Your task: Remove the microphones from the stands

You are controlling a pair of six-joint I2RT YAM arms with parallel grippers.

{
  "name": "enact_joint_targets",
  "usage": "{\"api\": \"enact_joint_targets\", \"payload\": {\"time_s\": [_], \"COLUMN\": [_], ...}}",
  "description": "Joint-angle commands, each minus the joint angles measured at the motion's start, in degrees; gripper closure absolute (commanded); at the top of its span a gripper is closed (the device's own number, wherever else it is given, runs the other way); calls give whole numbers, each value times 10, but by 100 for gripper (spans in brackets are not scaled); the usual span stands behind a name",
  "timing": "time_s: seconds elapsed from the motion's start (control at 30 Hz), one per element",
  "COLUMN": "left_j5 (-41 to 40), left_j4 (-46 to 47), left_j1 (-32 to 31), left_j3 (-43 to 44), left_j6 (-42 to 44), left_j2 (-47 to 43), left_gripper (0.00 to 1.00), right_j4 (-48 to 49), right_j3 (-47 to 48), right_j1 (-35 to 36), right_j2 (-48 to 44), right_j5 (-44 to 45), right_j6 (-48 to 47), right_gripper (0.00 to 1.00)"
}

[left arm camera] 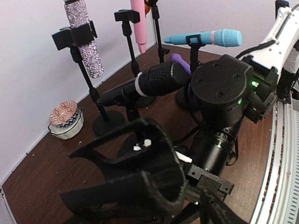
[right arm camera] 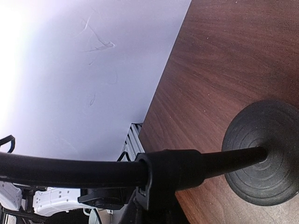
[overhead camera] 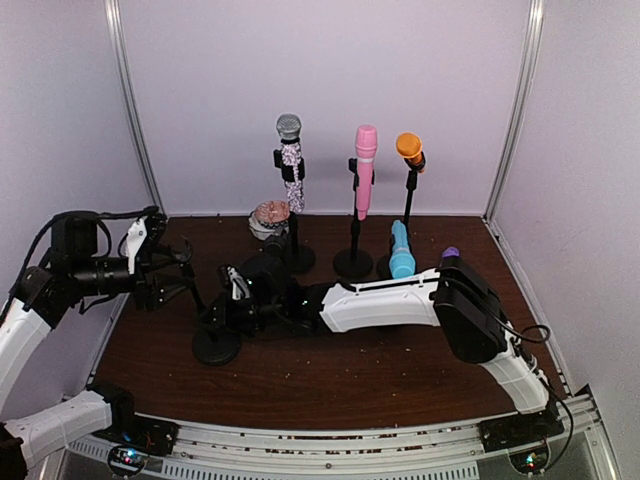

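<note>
Top external view has our right hand pressed shut on the black stand at its pole, our left hand just beside it, spread and empty. Left wrist view puts the black microphone tilted in another stand's clip, farther off behind our right hand; we should close squarely round its body and draw it along its axis. Right wrist view shows the round base flat on the tabletop, so holding firm should stop tipping.

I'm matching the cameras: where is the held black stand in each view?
Top external: the stand, base left of centre, toward the front.
Left wrist: centre, its empty clip in front of the black mic.
Right wrist: pole along the bottom, base at right.
Shared landmark: the brown table.
</note>
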Motion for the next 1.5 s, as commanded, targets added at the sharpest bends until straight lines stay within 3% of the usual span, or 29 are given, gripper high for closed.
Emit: {"api": "enact_joint_targets", "payload": {"time_s": [0.0,0.17,0.37,0.73,1.3,1.47], "left_j5": [33,35,37,49,33,21], "left_j4": [65,83,94,51,83,81], "left_j1": [2,2,2,3,3,3], "left_j3": [9,28,34,40,31,25], "left_j6": [0,-7,-7,20,-8,-20], "left_j2": [32,76,89,72,95,94], "left_gripper": [37,47,52,48,53,55], "right_j4": [-5,-40,-109,-211,-190,-134], "right_j3": [-26,-27,-9,42,17,-21], "right_j1": [-9,-9,-8,19,77,99], "right_j2": [-23,-24,-37,-47,-71,-91], "right_j5": [29,47,99,225,395,450], "right_j6": [-22,-48,-103,-243,-430,-487], "right_gripper": [100,100,100,100,100,79]}}
